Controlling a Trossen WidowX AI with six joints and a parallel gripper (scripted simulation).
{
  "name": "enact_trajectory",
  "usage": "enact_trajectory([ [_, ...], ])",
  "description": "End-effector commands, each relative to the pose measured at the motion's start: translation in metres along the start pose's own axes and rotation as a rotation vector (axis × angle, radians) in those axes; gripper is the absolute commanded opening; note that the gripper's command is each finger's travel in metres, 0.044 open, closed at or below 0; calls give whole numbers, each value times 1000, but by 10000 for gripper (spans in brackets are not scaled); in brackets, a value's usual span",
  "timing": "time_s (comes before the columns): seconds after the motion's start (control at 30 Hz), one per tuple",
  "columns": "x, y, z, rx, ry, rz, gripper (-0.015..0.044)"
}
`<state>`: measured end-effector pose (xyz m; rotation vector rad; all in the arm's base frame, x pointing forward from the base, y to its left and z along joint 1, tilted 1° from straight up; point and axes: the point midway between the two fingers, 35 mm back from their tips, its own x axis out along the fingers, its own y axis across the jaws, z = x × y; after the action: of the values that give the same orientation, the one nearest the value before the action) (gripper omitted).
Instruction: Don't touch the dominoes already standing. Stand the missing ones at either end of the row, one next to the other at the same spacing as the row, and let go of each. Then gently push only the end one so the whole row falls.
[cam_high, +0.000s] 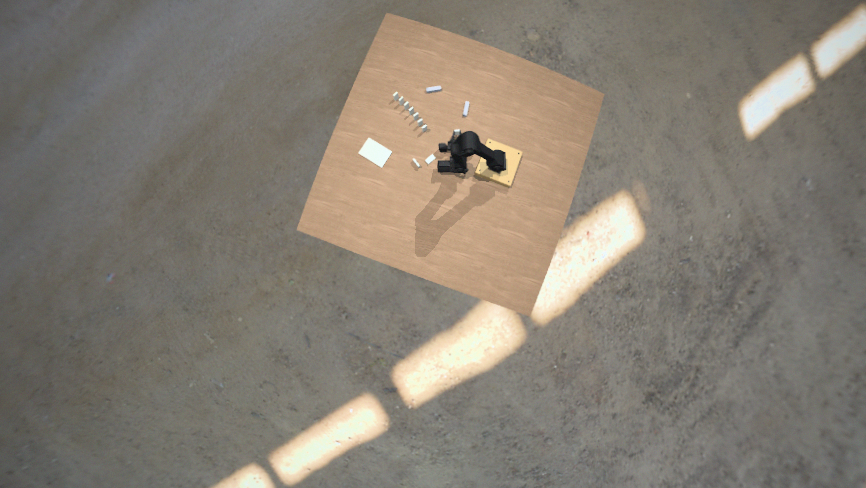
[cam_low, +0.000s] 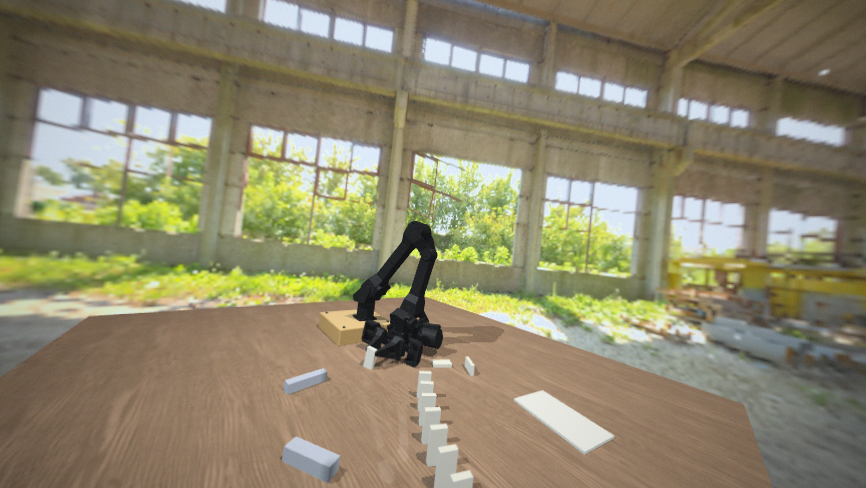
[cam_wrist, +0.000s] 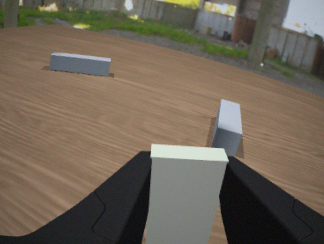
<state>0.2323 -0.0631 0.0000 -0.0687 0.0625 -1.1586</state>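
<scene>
My gripper (cam_high: 456, 135) (cam_low: 372, 349) (cam_wrist: 186, 165) is shut on a pale domino (cam_low: 369, 358) (cam_wrist: 185, 197), which is roughly upright. Its lower end is hidden in the wrist view, and I cannot tell whether it touches the table. A row of several standing white dominoes (cam_high: 411, 109) (cam_low: 437, 445) runs diagonally, away from the gripper. One loose domino (cam_high: 430, 158) (cam_low: 442, 363) lies flat near the arm. Another loose domino (cam_high: 416, 163) (cam_low: 469, 366) rests beside it, seemingly on its long edge.
A blue-grey block (cam_high: 466, 109) (cam_low: 305, 380) (cam_wrist: 228, 129) lies nearest the gripper; a second block (cam_high: 433, 89) (cam_low: 310, 458) (cam_wrist: 80, 64) lies farther off. A flat white plate (cam_high: 375, 152) (cam_low: 563, 421) lies across the row from the blocks. The arm stands on a yellow base (cam_high: 513, 166) (cam_low: 339, 327).
</scene>
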Motion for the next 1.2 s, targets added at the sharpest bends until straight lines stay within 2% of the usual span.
enact_trajectory([
  [0.0,3,-1,-3,-17,14,3,107],
  [1.17,4,-4,-4,-89,28,8,107],
])
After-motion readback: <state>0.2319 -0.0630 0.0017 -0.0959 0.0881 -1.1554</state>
